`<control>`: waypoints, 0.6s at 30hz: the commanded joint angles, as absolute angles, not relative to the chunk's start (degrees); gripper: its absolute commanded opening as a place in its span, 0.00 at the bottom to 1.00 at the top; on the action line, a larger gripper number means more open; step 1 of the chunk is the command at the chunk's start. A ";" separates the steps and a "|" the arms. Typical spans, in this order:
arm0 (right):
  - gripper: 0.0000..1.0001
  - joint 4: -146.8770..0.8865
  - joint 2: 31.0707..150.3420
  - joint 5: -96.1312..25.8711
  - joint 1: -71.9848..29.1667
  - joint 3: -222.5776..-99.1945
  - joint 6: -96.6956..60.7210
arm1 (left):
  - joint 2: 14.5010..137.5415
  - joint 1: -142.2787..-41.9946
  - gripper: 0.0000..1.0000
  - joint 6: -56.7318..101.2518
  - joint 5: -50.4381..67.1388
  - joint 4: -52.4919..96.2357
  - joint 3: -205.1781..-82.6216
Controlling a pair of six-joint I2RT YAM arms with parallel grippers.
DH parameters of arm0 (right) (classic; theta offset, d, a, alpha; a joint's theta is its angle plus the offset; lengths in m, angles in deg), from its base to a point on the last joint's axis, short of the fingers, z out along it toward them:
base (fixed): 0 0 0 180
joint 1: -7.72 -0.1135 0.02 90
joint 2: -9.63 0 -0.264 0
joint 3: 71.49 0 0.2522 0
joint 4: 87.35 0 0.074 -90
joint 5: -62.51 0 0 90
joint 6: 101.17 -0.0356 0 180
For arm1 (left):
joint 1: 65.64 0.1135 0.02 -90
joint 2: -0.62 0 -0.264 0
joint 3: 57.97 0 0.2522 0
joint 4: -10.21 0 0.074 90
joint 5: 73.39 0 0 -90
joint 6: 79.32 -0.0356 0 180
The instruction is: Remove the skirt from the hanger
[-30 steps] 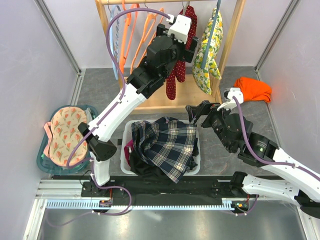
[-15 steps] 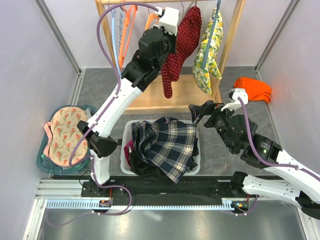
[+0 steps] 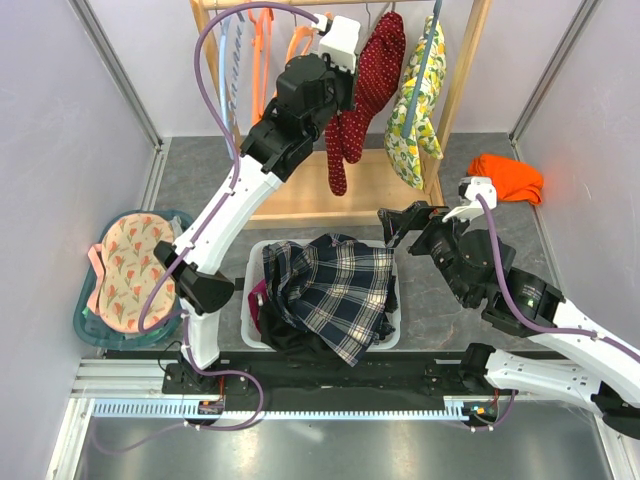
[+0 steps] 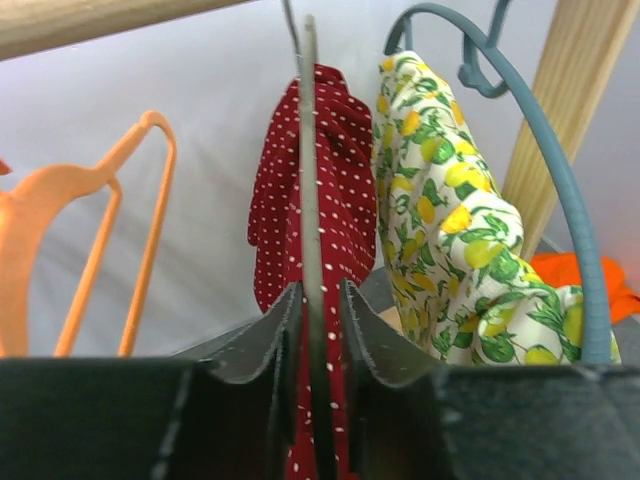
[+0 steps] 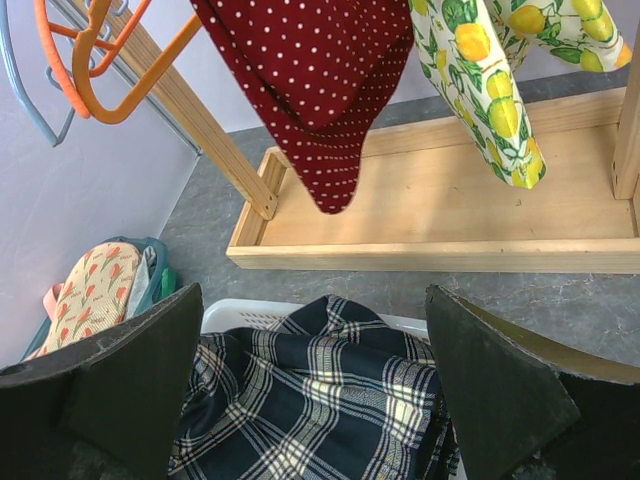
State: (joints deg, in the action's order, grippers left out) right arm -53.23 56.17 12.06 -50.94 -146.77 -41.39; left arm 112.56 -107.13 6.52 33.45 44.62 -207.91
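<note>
The plaid skirt lies crumpled in the white basket, off any hanger; it also fills the bottom of the right wrist view. The pale peach-orange hanger hangs bare on the wooden rail. My left gripper is raised to the rail beside it, jaws a narrow gap apart with a thin grey hanger bar of the red dotted garment in that gap; a sliver of space shows beside the bar. My right gripper hovers wide open well above the skirt's far right corner, holding nothing.
The wooden rack carries a lemon-print garment, a brighter orange hanger and a light-blue hanger. A teal tub with floral cloth sits left. An orange cloth lies at the right. Dark and magenta garments lie under the skirt.
My left arm shifted slightly left along the rail, and its jaws went from wide open to nearly closed. The red garment swung slightly. The right arm barely moved.
</note>
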 commanded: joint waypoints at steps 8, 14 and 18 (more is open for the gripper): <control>0.98 -53.82 55.15 13.73 -50.91 -147.04 -41.23 | 114.96 -106.86 0.20 7.34 29.89 46.30 -212.18; 0.98 -53.82 55.15 13.73 -50.99 -146.69 -41.49 | 114.70 -106.24 0.02 7.43 28.92 46.65 -212.62; 0.98 -53.73 55.15 13.56 -50.91 -146.51 -41.84 | 114.17 -106.15 0.02 7.43 28.74 46.74 -213.76</control>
State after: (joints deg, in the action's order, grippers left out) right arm -53.21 55.71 12.48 -50.94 -146.77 -41.41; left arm 114.74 -106.00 6.87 30.39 46.72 -210.49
